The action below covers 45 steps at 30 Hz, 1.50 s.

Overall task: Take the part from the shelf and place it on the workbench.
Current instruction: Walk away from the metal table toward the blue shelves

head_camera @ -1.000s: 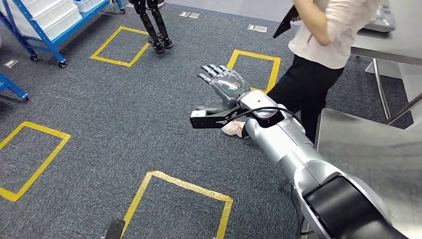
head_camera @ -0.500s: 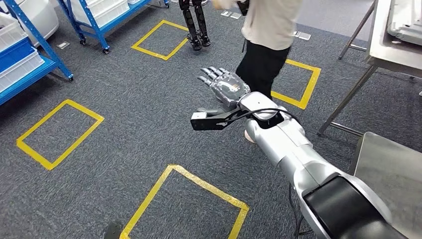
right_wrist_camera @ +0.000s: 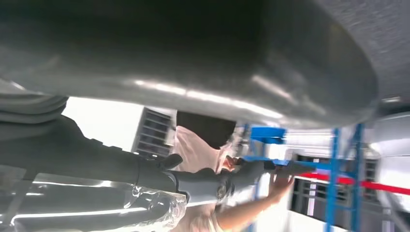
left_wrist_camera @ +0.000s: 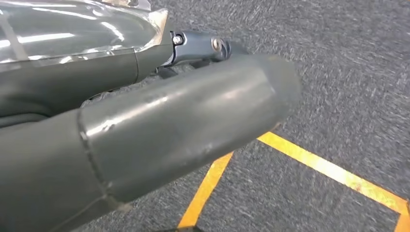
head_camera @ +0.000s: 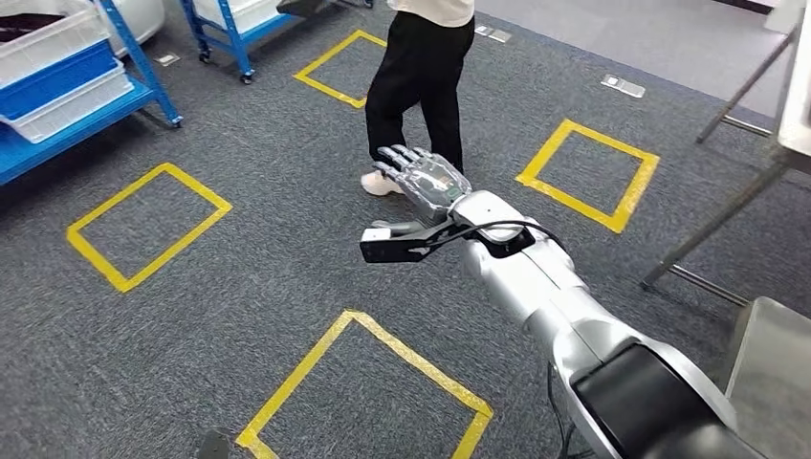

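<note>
My right robot hand point(head_camera: 426, 177) is stretched out ahead of me over the grey carpet point(head_camera: 239, 258), fingers spread and flat, holding nothing. Of my left robot hand point(left_wrist_camera: 145, 140) I see a thick grey thumb close up; whether it grips anything I cannot tell. I judge I am on the way to the blue metal shelf point(head_camera: 86, 96), well off to the left of my right robot hand, with its white plastic bins point(head_camera: 53, 43); the part itself I cannot make out. Next I must face that shelf and reach in. I count four yellow taped squares point(head_camera: 148, 225) on the carpet and one person point(head_camera: 421, 76) just beyond my right robot hand.
</note>
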Each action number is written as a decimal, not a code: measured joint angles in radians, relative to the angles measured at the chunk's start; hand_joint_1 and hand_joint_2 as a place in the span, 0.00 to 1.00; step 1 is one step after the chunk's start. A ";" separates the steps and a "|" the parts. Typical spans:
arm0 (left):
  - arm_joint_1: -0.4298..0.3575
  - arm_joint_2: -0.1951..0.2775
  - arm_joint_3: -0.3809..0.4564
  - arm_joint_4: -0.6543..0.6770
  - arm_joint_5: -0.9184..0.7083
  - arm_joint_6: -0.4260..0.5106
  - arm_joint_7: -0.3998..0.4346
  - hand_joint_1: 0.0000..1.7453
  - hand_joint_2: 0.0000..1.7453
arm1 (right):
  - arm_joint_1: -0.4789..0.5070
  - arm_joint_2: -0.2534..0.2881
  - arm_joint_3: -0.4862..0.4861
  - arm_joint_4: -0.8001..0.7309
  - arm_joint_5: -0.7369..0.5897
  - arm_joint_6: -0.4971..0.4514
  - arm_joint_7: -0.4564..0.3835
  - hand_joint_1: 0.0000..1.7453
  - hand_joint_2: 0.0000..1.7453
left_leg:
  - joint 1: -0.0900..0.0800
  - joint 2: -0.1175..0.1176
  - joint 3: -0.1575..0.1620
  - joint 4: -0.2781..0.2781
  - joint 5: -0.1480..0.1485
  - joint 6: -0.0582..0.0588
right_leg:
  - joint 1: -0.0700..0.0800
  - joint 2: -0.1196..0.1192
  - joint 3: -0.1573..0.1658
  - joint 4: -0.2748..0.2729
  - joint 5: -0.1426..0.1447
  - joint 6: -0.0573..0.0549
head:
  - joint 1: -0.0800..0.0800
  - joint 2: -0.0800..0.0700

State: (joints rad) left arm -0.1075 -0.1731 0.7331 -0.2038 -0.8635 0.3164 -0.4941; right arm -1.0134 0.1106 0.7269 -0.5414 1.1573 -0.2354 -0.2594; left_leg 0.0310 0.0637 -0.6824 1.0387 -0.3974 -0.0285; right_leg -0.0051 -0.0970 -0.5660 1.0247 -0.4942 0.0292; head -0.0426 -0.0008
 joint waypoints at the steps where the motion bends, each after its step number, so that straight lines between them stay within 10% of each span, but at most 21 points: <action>1: 0.000 0.001 0.000 0.000 0.000 0.000 -0.001 0.00 0.00 | 0.001 0.002 0.000 0.002 0.000 -0.002 0.000 0.00 0.00 | -0.003 -0.016 0.000 -0.001 0.000 0.011 | 0.000 -0.011 0.005 -0.004 -0.003 0.005 | 0.004 0.000; 4: -0.002 0.004 0.002 0.000 0.002 0.005 -0.004 0.00 0.00 | 0.006 0.004 0.000 0.011 -0.002 -0.009 -0.003 0.00 0.00 | -0.005 -0.053 0.004 -0.008 0.004 0.042 | -0.009 0.027 -0.021 0.063 -0.046 0.008 | 0.008 0.000; 8: -0.003 0.007 0.006 -0.001 0.007 0.008 -0.010 0.00 0.00 | 0.034 -0.007 0.000 0.037 -0.008 -0.018 -0.005 0.00 0.00 | -0.008 -0.110 0.004 -0.009 0.006 0.056 | -0.009 0.090 -0.141 0.293 -0.123 0.000 | 0.013 0.000; 12: 0.001 0.008 0.011 -0.001 0.012 0.008 -0.019 0.00 0.00 | 0.058 -0.021 -0.001 0.063 -0.010 -0.031 0.003 0.00 0.00 | -0.017 -0.169 0.003 -0.008 0.010 0.055 | -0.005 0.136 -0.063 0.094 -0.027 0.010 | 0.013 0.000; 16: 0.004 0.010 0.014 0.000 0.014 0.009 -0.020 0.00 0.00 | 0.078 -0.034 -0.006 0.089 -0.018 -0.043 0.023 0.00 0.00 | -0.018 -0.207 -0.001 -0.012 0.020 0.038 | -0.002 0.144 -0.019 0.011 0.013 -0.015 | 0.012 0.000; 18: 0.009 0.011 0.016 0.000 0.014 0.010 -0.020 0.00 0.00 | 0.091 -0.041 -0.014 0.102 -0.028 -0.047 0.042 0.00 0.00 | -0.020 -0.182 -0.009 -0.002 0.010 0.028 | -0.007 0.124 -0.016 0.004 0.021 -0.028 | 0.009 0.000; 21: 0.008 0.013 0.018 0.000 0.013 0.010 -0.020 0.00 0.00 | 0.124 -0.069 -0.040 0.129 -0.055 -0.059 0.062 0.00 0.00 | -0.024 -0.085 -0.072 0.144 -0.080 0.017 | -0.008 0.090 -0.015 -0.001 0.027 -0.042 | -0.001 0.000; 24: 0.011 0.015 0.019 0.000 0.011 0.011 -0.016 0.00 0.00 | 0.172 -0.108 -0.072 0.160 -0.077 -0.065 0.082 0.00 0.00 | -0.020 -0.065 -0.119 0.266 -0.125 0.013 | -0.004 0.047 -0.018 0.000 0.026 -0.044 | -0.001 0.000; 28: 0.011 0.022 0.026 0.000 0.006 0.013 -0.014 0.00 0.00 | 0.217 -0.142 -0.113 0.181 -0.099 -0.066 0.112 0.00 0.00 | -0.032 -0.014 0.028 0.032 -0.042 0.035 | 0.001 0.008 -0.017 -0.001 0.023 -0.041 | -0.001 0.000; 30: 0.009 0.025 0.027 0.000 0.002 0.013 -0.014 0.00 0.00 | 0.242 -0.161 -0.136 0.191 -0.111 -0.068 0.128 0.00 0.00 | -0.043 -0.001 0.054 -0.015 -0.038 0.049 | 0.006 -0.011 -0.014 -0.002 0.020 -0.034 | -0.002 0.000; 32: 0.010 0.025 0.027 0.000 -0.003 0.012 -0.013 0.00 0.00 | 0.270 -0.174 -0.159 0.200 -0.128 -0.070 0.136 0.00 0.00 | -0.040 -0.025 0.057 -0.023 -0.030 0.059 | 0.009 -0.025 -0.011 -0.002 0.016 -0.027 | -0.003 0.000; 34: 0.008 0.024 0.027 0.000 -0.008 0.010 -0.009 0.00 0.00 | 0.297 -0.187 -0.187 0.206 -0.158 -0.069 0.137 0.00 0.00 | -0.031 -0.045 0.065 -0.039 -0.020 0.071 | 0.008 0.013 -0.023 0.031 -0.007 -0.023 | -0.003 0.000; 36: 0.002 0.022 0.027 0.000 -0.013 0.009 -0.004 0.00 0.00 | 0.330 -0.203 -0.222 0.216 -0.189 -0.067 0.137 0.00 0.00 | -0.026 -0.070 0.068 -0.046 -0.013 0.079 | 0.002 0.072 -0.070 0.140 -0.058 -0.026 | -0.002 0.000; 39: 0.002 0.017 0.028 0.000 -0.015 0.008 -0.001 0.00 0.00 | 0.389 -0.225 -0.268 0.232 -0.208 -0.068 0.136 0.00 0.00 | -0.023 -0.118 0.064 -0.045 -0.009 0.078 | -0.007 0.093 -0.135 0.275 -0.103 -0.017 | 0.000 0.000; 42: 0.004 0.016 0.028 0.000 -0.015 0.008 0.000 0.00 0.00 | 0.415 -0.231 -0.297 0.239 -0.222 -0.059 0.136 0.00 0.00 | -0.017 -0.154 0.061 -0.036 -0.010 0.066 | -0.025 0.116 -0.060 0.114 -0.032 0.019 | 0.000 0.000; 45: 0.002 0.018 0.029 0.000 -0.011 0.007 0.002 0.00 0.00 | 0.433 -0.229 -0.325 0.247 -0.247 -0.033 0.142 0.00 0.00 | -0.019 -0.182 0.050 -0.026 -0.012 0.044 | -0.029 0.141 -0.004 0.004 0.006 0.019 | 0.003 0.000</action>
State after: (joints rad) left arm -0.1056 -0.1552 0.7619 -0.2040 -0.8750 0.3233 -0.4919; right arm -0.5806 -0.1187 0.4014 -0.2947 0.9107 -0.2686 -0.1177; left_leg 0.0124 -0.1179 -0.6325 1.0130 -0.4089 0.0153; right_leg -0.0341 0.0438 -0.5705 1.0287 -0.4878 0.0478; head -0.0398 -0.0008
